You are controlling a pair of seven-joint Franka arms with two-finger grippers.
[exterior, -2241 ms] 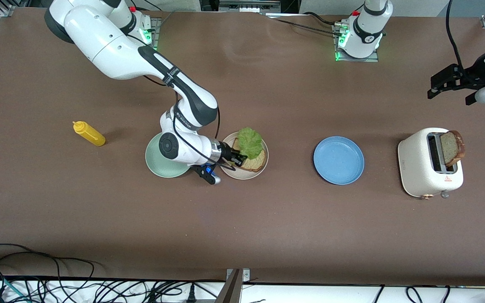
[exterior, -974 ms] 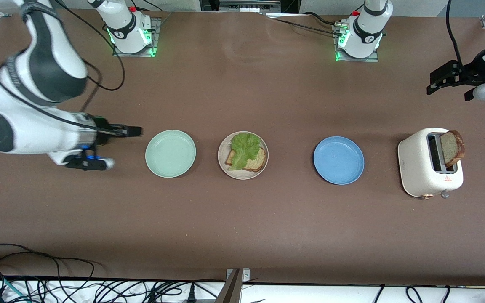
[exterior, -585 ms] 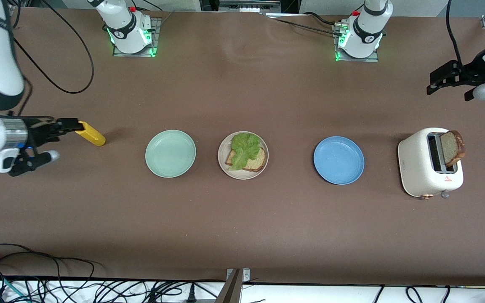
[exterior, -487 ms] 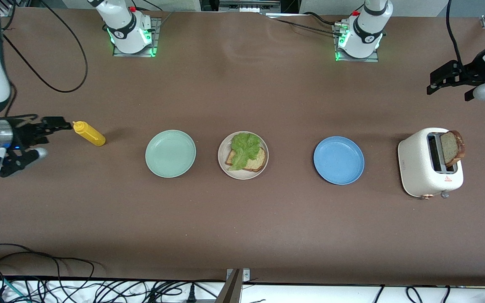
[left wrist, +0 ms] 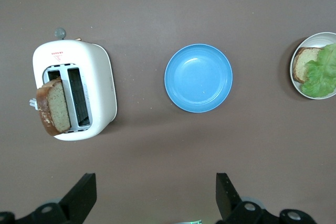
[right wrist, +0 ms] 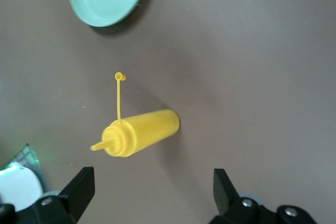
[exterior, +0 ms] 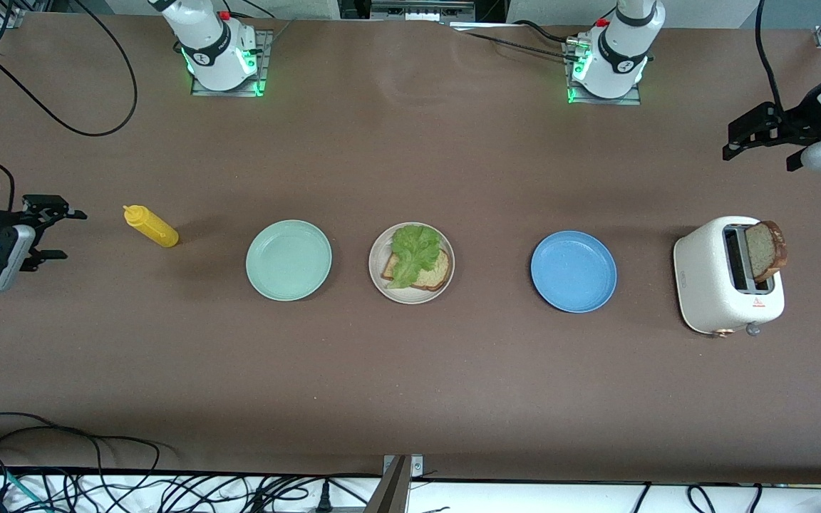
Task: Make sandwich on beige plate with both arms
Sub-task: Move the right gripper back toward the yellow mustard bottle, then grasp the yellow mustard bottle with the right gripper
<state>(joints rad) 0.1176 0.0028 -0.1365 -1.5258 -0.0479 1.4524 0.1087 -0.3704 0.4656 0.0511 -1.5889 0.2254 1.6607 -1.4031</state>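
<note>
The table (exterior: 410, 385) is seen with a white toaster (exterior: 727, 278) at the left arm's end, a bread slice (exterior: 767, 251) standing in its slot. The beige plate (exterior: 376, 274) is placed mid-table between a mint-green plate (exterior: 288, 260) and a blue plate (exterior: 573, 271); on it a slice of bread (exterior: 433, 273) is topped by a lettuce leaf (exterior: 414, 249). The left gripper (exterior: 745, 139) is held spread and empty above the toaster's end. The right gripper (exterior: 54, 231) is held spread and empty over the table's edge, beside a yellow bottle (exterior: 150, 226)
</note>
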